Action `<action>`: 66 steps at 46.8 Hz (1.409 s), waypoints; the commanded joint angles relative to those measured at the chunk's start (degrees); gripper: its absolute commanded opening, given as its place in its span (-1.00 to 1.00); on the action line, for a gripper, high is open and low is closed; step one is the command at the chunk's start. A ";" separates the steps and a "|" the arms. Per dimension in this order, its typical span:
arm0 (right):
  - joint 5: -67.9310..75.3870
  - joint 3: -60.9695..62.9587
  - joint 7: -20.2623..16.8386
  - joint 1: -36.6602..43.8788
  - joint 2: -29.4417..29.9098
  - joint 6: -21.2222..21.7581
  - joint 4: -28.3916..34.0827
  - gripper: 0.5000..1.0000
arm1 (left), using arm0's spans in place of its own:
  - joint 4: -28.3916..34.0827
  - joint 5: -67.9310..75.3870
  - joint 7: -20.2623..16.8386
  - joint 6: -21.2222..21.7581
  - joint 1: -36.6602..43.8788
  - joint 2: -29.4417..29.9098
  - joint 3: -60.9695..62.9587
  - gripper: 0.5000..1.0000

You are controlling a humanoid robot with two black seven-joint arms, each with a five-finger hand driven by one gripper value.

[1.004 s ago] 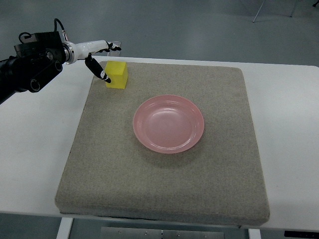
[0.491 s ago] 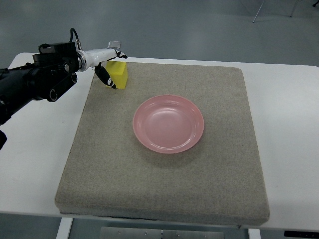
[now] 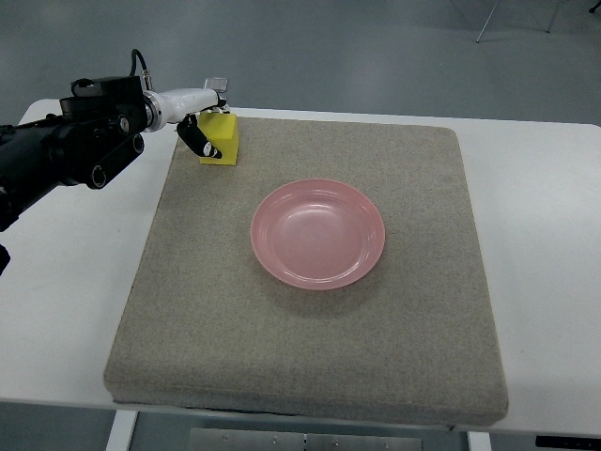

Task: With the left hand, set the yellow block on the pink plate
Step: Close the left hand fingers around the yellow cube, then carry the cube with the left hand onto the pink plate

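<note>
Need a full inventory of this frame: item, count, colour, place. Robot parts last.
yellow block: 1, yellow, far-left corner of the mat, between the fingers of the left robot hand
pink plate: 1, pink, empty, near the middle of the mat
mat: 1, grey-brown, covers most of the table
table: 1, white, under the mat
floor: grey, beyond the table's far edge
metal leg: 1, silver, top right on the floor, only part in view
left arm: 1, black, enters from the left edge
left robot hand: 1, white with black fingertips, at the yellow block, fingers on either side of it; firm grasp unclear
right arm: not in view
</note>
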 commanded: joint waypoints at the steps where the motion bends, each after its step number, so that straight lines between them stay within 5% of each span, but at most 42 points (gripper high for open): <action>1: 0.01 0.00 0.00 0.00 0.00 0.00 0.00 0.69 | -1.77 -0.35 -0.17 -1.09 -3.06 1.87 -0.48 -0.79; 14: 0.01 0.00 0.00 0.00 0.00 0.00 0.00 0.69 | -27.25 -0.09 -0.70 -1.98 -7.19 14.53 -0.74 -1.00; 27: 0.01 0.00 0.00 0.00 0.00 0.00 0.00 0.69 | -39.12 1.05 -0.70 -2.06 -7.37 15.33 -0.21 -1.00; 52: 0.01 0.00 0.00 0.00 0.00 0.00 0.00 0.69 | -41.86 10.63 -0.61 -1.89 -3.42 10.06 -0.13 -1.00; 63: 0.01 0.00 0.00 0.00 0.00 0.00 0.00 0.69 | -42.21 10.28 -0.70 -1.89 -2.45 9.97 -0.13 -0.23; 66: 0.01 0.00 0.00 0.00 0.00 0.00 0.00 0.69 | -42.56 10.11 -0.70 -1.89 -2.01 9.88 -0.13 0.13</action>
